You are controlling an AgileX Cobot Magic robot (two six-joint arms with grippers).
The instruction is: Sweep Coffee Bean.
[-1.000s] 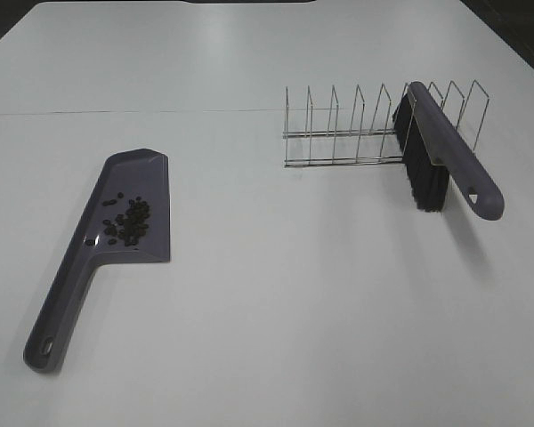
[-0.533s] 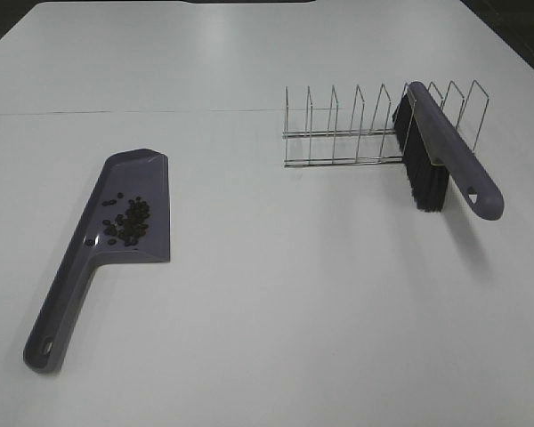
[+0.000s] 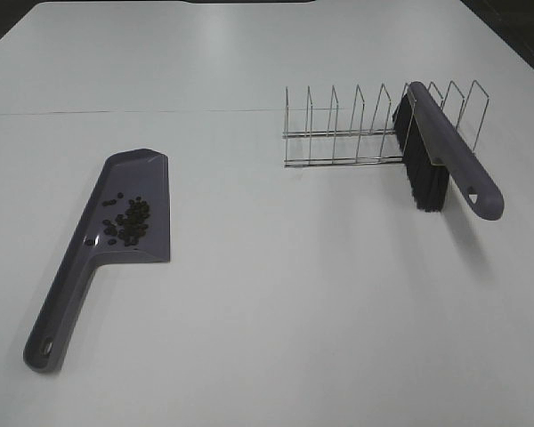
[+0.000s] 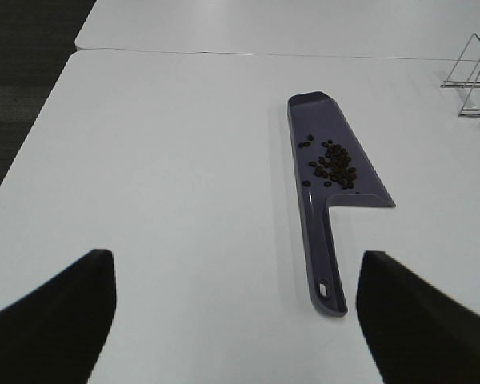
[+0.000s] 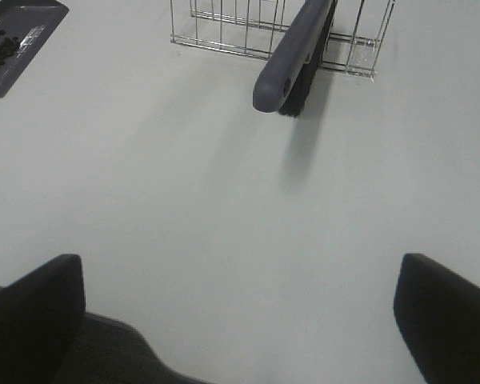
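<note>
Found beans (image 3: 127,222) heaped inside dustpan (image 3: 107,233); brush (image 3: 440,160) parked in rack (image 3: 356,133); sweeping apparently finished; both pincers spread wide, empty.

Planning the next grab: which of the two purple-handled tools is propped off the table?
The brush, leaning in the wire rack; the dustpan lies flat.

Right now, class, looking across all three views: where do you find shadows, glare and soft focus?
Exterior high view: the purple-handled brush with black bristles casts a soft shadow toward the camera, and pale glare lies on the white table at the far edge. Left wrist view: the tiny dark coffee beans on the purple plastic dustpan look sharp. Right wrist view: the gripper fingers are dark and blurred.
</note>
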